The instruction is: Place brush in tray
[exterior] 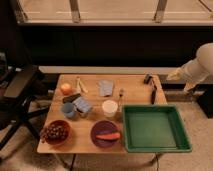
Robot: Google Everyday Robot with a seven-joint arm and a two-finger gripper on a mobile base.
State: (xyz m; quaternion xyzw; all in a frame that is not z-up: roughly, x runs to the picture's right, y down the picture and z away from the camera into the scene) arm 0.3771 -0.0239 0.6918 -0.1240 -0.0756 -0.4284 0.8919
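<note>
The brush (153,93) lay untouched at twelve o'clock from the green tray (155,129); the gripper (174,75) hovered at the brush's two o'clock, claw wide, seemingly ready to grasp.

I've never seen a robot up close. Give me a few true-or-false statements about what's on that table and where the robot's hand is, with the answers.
1. The brush lies inside the green tray. False: it lies on the table, near the far right corner, beyond the tray.
2. The tray has nothing in it. True.
3. The gripper is holding the brush. False: it hovers off the table's right side, open and empty, apart from the brush.
4. A carrot lies on the purple plate. True.
5. The fork lies on the purple plate. False: it lies on bare table, just behind the white cup.
</note>
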